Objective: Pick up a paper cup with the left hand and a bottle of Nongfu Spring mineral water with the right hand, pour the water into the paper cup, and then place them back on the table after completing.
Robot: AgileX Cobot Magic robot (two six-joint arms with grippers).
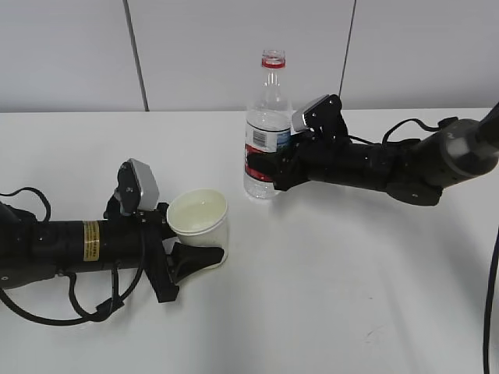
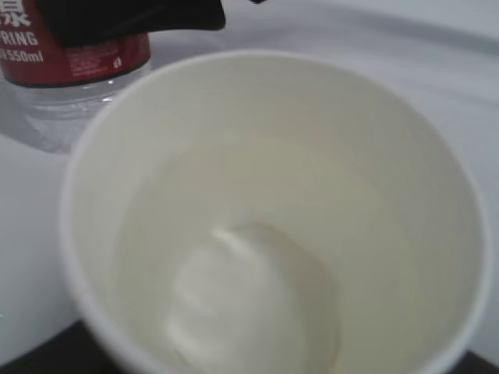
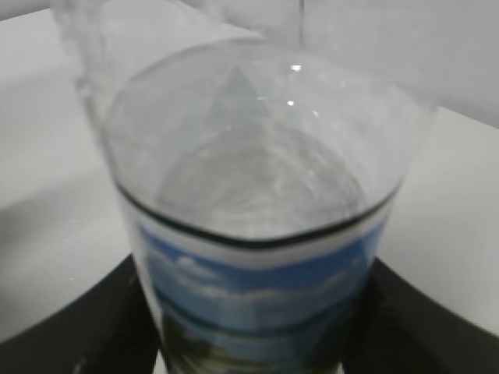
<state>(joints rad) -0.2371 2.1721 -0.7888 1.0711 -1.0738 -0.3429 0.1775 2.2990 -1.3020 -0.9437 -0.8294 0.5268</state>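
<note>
A white paper cup (image 1: 199,226) stands upright on the white table (image 1: 335,280) and holds some clear water (image 2: 257,312). My left gripper (image 1: 199,234) lies low on the table and is shut round the cup's lower part. Its dark fingers (image 2: 23,362) barely show in the left wrist view, where the cup (image 2: 273,156) fills the frame. An uncapped Nongfu Spring bottle (image 1: 267,125) with a red neck ring stands upright behind the cup. My right gripper (image 1: 265,167) is shut on its label, with fingers (image 3: 70,327) on both sides of the bottle (image 3: 249,249).
A grey panelled wall (image 1: 234,47) runs along the table's far edge. Black cables (image 1: 78,308) loop beside the left arm, and another cable (image 1: 490,312) hangs at the right edge. The bottle's red label (image 2: 74,54) shows just beyond the cup.
</note>
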